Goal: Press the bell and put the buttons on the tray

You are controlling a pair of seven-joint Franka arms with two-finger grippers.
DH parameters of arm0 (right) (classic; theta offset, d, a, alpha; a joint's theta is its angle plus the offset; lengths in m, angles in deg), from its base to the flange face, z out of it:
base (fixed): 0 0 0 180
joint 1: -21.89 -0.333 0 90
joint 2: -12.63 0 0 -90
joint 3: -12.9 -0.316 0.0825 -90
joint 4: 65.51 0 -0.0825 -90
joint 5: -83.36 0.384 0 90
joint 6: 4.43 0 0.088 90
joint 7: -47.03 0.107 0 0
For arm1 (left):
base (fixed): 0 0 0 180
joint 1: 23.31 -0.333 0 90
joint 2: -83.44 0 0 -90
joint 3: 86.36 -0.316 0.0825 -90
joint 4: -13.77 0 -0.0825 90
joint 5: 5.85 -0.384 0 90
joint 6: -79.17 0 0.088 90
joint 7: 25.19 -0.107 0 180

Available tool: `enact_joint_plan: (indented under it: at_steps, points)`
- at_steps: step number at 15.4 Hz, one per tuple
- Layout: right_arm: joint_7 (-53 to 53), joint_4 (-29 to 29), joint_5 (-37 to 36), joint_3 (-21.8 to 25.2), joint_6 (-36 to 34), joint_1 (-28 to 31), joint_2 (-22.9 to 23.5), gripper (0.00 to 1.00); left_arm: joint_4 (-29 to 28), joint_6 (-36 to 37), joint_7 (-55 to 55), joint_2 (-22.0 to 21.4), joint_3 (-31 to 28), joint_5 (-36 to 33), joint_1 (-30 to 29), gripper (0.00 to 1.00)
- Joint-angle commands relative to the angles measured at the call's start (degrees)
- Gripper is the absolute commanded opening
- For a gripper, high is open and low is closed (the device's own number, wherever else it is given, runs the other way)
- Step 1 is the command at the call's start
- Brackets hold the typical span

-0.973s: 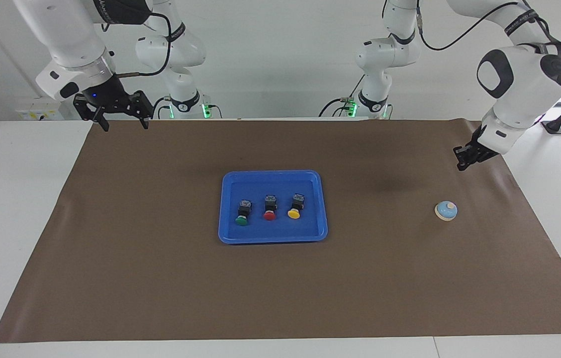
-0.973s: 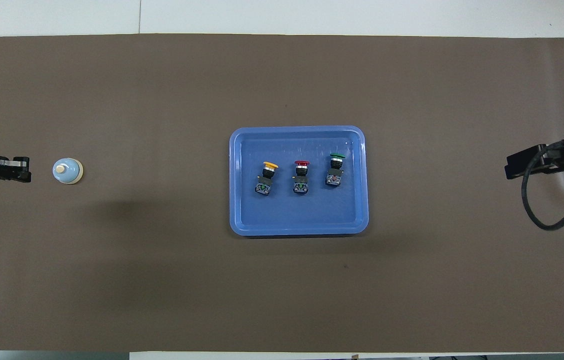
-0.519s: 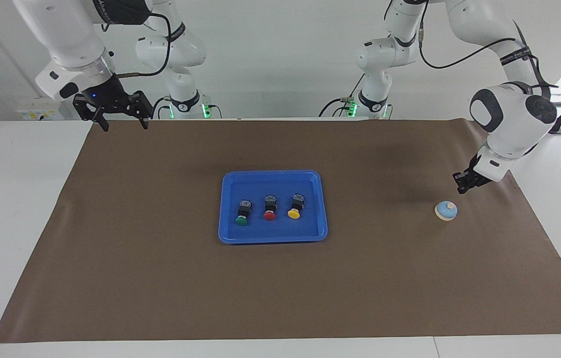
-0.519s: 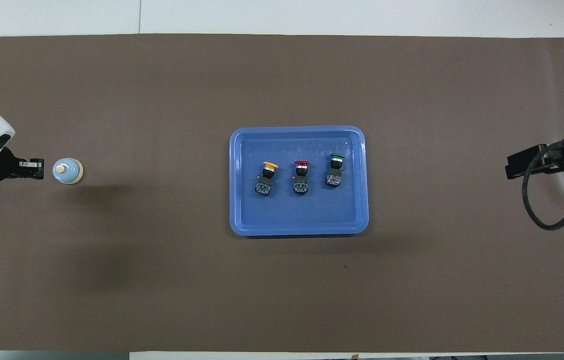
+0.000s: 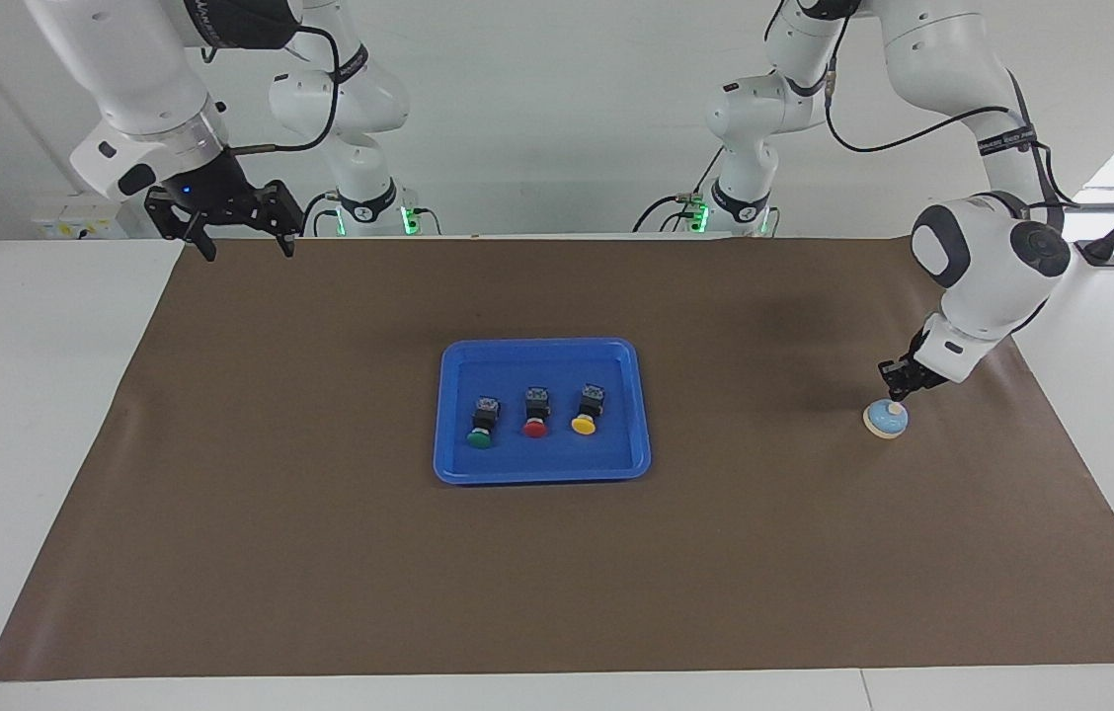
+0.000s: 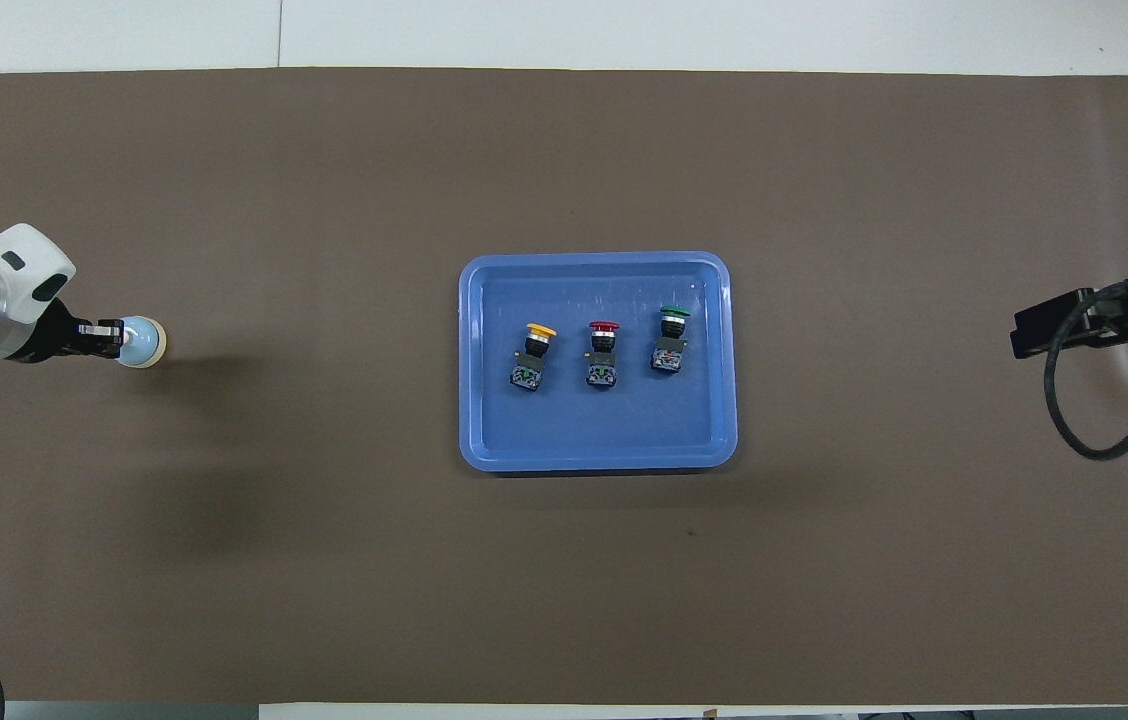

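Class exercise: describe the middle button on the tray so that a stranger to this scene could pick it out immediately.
Find the blue tray at the centre of the brown mat. Three push-buttons lie in a row on it. Take the red-capped button, between the green-capped button and the yellow-capped button.

We see a flat bright blue plastic tray [image 6: 598, 455] holding three push-button switches, capped yellow [image 6: 534, 352], red [image 6: 603, 349] and green [image 6: 671, 337]. The left gripper [image 6: 110, 337] overlaps the small light-blue domed bell [image 6: 145, 342]; the right gripper [image 6: 1024, 335] waits.
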Motion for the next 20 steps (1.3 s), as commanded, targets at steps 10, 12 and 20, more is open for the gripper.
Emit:
enact_joint_plan:
  at_steps: [10,12,20]
  points:
    - [-0.5,-1.1,0.6,-0.4,0.2,0.9,-1.0,1.0,8.5,15.5,0.6,-2.2,0.2,-1.1,2.0,1.0]
    - [-0.5,-1.1,0.6,-0.5,0.2,0.9,-1.0,1.0,8.7,20.7,3.0,-5.0,0.2,-1.1,3.0,1.0]
    - [-0.5,-1.1,0.6,-0.5,0.2,0.9,-1.0,1.0,14.9,35.5,3.4,-12.5,0.2,-0.2,3.8,1.0]
